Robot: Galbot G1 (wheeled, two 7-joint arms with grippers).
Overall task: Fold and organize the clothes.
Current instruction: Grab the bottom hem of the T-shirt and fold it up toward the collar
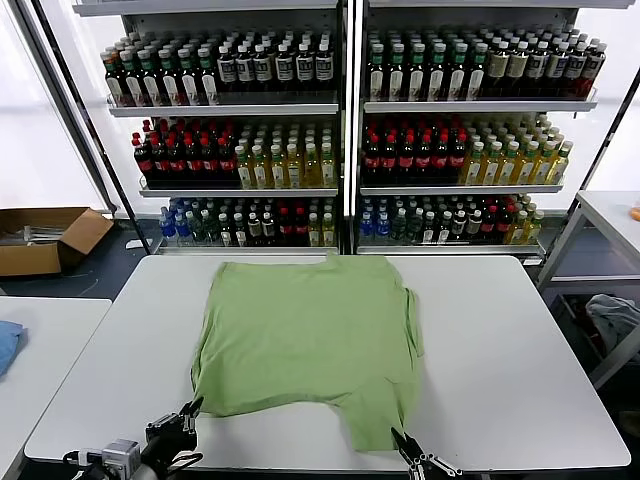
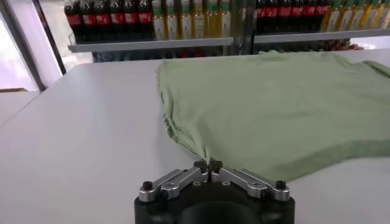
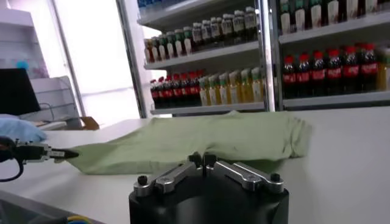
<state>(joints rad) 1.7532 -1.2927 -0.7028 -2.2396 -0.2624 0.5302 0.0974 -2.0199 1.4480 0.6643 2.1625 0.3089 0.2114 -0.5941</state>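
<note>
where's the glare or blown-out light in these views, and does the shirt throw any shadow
Head view: windows flanking the shelves are blown out white; the green shirt casts almost no shadow on the white table. Left wrist view: overexposed window at one edge. Right wrist view: bright window washes out the area beside the shelves.

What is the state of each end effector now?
Left end effector: closed on the shirt hem.
Right end effector: closed on the shirt hem.

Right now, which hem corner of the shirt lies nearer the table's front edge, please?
The shirt's right corner, by the right gripper; the left one stops farther back.
</note>
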